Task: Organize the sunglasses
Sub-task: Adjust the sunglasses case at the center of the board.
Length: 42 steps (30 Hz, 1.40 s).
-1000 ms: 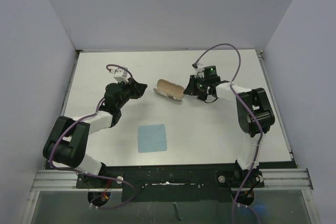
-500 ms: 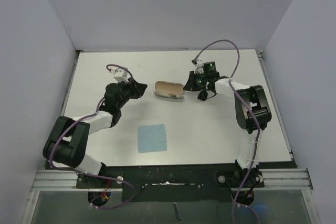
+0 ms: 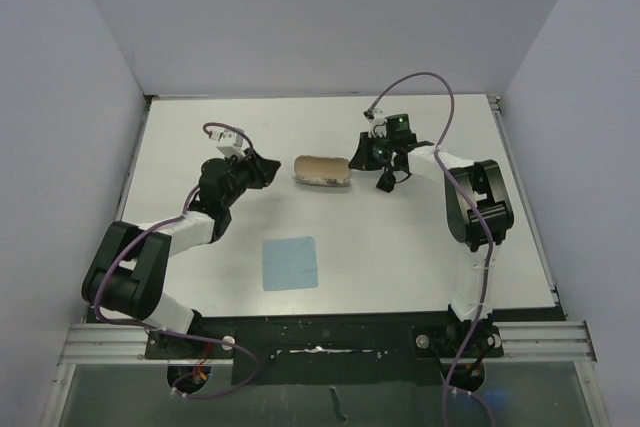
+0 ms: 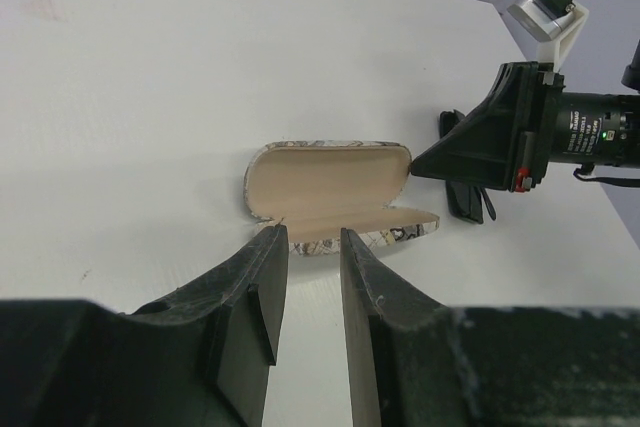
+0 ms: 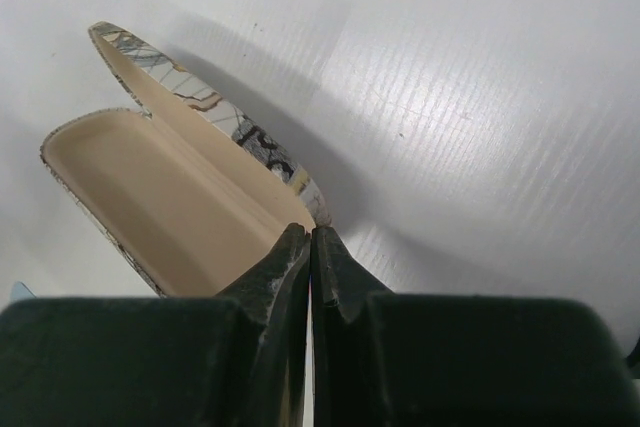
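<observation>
The grey-beige marbled case [image 3: 322,171] lies open mid-table, its tan inside [image 4: 330,182] empty. My right gripper [image 3: 352,160] is shut with the case's rim between its fingers, and its tips [image 5: 309,233] rest at the case's right end [image 5: 318,209], by the lid. The black sunglasses [image 3: 388,180] lie folded on the table just right of the case, under the right wrist, and show in the left wrist view as a small dark shape [image 4: 468,203]. My left gripper [image 3: 268,169] is open and empty, a short way left of the case, its fingertips [image 4: 310,239] pointing at the case's near rim.
A light blue square cloth [image 3: 290,263] lies flat near the front, left of centre. Grey walls close in the white table [image 3: 200,127] on three sides. The right arm's cable [image 3: 420,82] loops above the far edge.
My right gripper has swung toward the far side at the case's right end, and the case has turned from slanted to nearly level. The sunglasses now show beside the right wrist. The left arm is still.
</observation>
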Available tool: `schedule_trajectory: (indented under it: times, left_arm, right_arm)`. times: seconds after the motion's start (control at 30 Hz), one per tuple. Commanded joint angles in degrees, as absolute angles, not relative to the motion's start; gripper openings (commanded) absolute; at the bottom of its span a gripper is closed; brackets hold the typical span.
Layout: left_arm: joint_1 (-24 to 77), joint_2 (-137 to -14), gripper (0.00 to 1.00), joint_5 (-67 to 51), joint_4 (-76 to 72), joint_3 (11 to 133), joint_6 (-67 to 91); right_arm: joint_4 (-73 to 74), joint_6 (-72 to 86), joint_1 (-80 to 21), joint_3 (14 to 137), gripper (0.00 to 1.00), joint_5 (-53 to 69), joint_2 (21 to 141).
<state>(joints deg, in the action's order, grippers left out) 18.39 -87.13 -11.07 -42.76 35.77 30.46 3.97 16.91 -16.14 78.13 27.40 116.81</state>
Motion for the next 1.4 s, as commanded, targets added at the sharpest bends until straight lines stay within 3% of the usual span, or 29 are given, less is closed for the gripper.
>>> schedule_trajectory:
  times: [0.0,1.37]
  left_arm:
    - [18.67,-86.82,0.27,-11.13,-43.88,37.31,29.35]
    - [18.63,-86.94,0.27,-11.65,-44.21,37.44,29.73]
  right_arm:
    - [3.67,16.18,-15.9,80.12,0.0,27.27,116.85]
    - [2.01,18.19,-17.42,73.78,0.0,27.17,110.54]
